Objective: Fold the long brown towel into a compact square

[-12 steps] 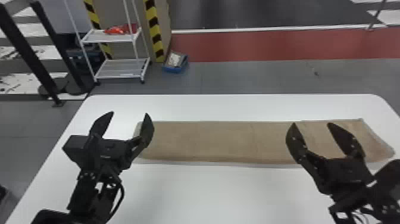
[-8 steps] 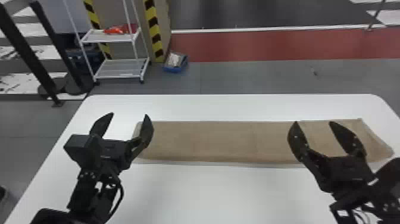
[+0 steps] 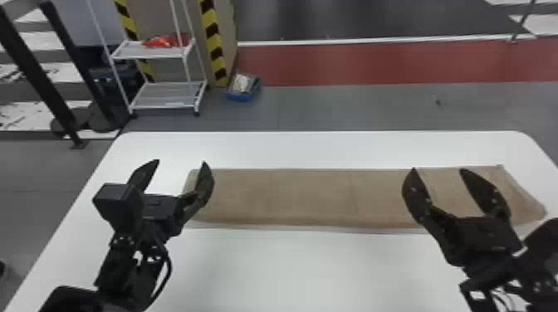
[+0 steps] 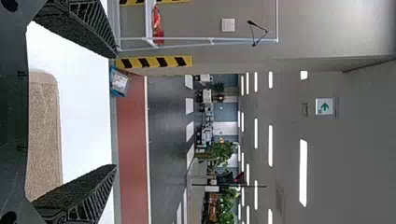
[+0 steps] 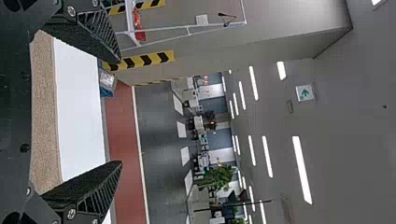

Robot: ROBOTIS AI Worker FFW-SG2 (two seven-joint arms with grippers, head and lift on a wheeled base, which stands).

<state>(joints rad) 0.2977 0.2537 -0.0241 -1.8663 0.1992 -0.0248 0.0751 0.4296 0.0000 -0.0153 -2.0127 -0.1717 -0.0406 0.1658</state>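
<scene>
Towel (image 3: 307, 195) lies flat and long across the white table (image 3: 290, 269), running left to right in the head view, nearer the far edge than the bottom of that view. Tan-brown cloth; left end rounded at its far corner, right end slanting outward, its near corner reaching farthest right. A paler strip runs along part of the near edge. Left gripper (image 3: 181, 162) stands at the towel's left end, claw wide, two black fingers well apart; one finger overlaps the cloth in the head view, the other shows against bare tabletop. Right gripper (image 3: 438, 169) is over the towel's right part, claw likewise wide, both fingers seen against the cloth. Contact with the cloth: cannot tell for either. Left wrist view gives the wide claw again, with the towel's rounded corner between the fingers. Right wrist view: fingers spread, a straight towel edge crossing between them. Beyond the table, a white rack (image 3: 149, 53) with a red item (image 3: 164, 40) on its upper shelf; blue box (image 3: 241, 97) on the floor beside it.
</scene>
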